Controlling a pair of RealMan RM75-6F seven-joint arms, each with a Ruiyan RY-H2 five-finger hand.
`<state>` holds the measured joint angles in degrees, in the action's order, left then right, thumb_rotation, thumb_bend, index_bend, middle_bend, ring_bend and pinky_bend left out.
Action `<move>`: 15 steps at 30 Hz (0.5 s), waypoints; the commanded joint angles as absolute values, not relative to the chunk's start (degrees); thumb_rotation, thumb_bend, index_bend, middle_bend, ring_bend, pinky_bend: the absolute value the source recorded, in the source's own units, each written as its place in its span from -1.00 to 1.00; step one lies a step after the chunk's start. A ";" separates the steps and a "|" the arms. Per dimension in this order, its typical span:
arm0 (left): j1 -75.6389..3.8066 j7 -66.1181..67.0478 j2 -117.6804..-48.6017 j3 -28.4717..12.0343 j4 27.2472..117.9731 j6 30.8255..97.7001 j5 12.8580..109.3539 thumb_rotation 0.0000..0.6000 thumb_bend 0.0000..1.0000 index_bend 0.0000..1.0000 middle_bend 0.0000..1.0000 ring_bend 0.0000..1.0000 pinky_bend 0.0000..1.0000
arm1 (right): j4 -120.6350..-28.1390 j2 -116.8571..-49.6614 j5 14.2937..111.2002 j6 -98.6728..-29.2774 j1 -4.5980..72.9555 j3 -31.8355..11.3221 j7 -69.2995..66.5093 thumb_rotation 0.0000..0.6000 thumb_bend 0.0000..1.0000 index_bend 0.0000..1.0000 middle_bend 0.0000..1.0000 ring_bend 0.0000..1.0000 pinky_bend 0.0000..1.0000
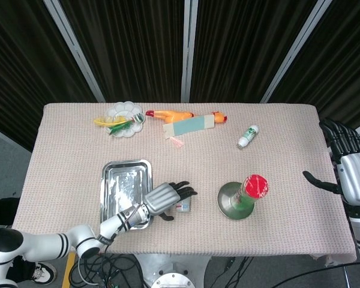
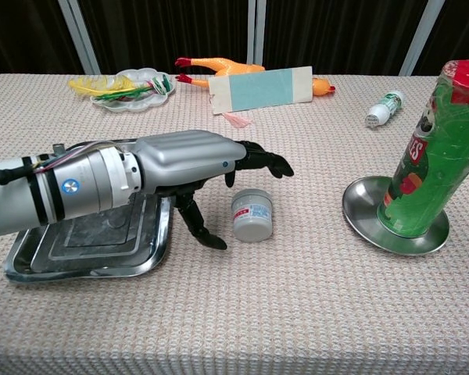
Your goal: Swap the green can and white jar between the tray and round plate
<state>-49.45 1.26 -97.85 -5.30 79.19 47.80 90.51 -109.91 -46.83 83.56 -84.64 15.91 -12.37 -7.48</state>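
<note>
Left robot hand [image 2: 189, 162] reaches over the white jar [image 2: 252, 216], fingers spread above it and thumb low beside it, holding nothing and apparently not yet touching. The jar stands on the table [image 2: 297, 312] between the empty metal tray [image 2: 31, 262] and the round plate [image 2: 359, 211], which carries the upright green can [image 2: 434, 148]. The step in hand looks like picking up the jar; next the fingers must close around it. Right robot hand [image 1: 348, 174] waits released at the table's edge, partly cut off in the head view. The jar's label is unreadable.
</note>
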 commanded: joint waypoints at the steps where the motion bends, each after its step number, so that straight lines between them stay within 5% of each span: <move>1: -49.86 0.90 -98.96 -4.93 77.79 48.03 90.41 1.00 -0.82 -0.71 -0.68 -0.79 -0.22 | -109.28 -46.89 84.44 -84.83 15.47 -12.05 -8.68 1.00 -0.85 -1.00 -0.96 -1.00 -0.88; 15: -51.00 -1.21 -104.06 -3.44 71.69 51.18 92.33 1.00 -0.73 -0.50 -0.44 -0.56 0.01 | -108.02 -46.75 83.95 -83.56 15.61 -12.61 -9.96 1.00 -0.85 -1.00 -0.96 -1.00 -0.88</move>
<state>-50.83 -1.12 -103.85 -3.57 71.90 51.25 92.27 -108.05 -46.77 83.95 -83.56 15.65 -12.63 -9.94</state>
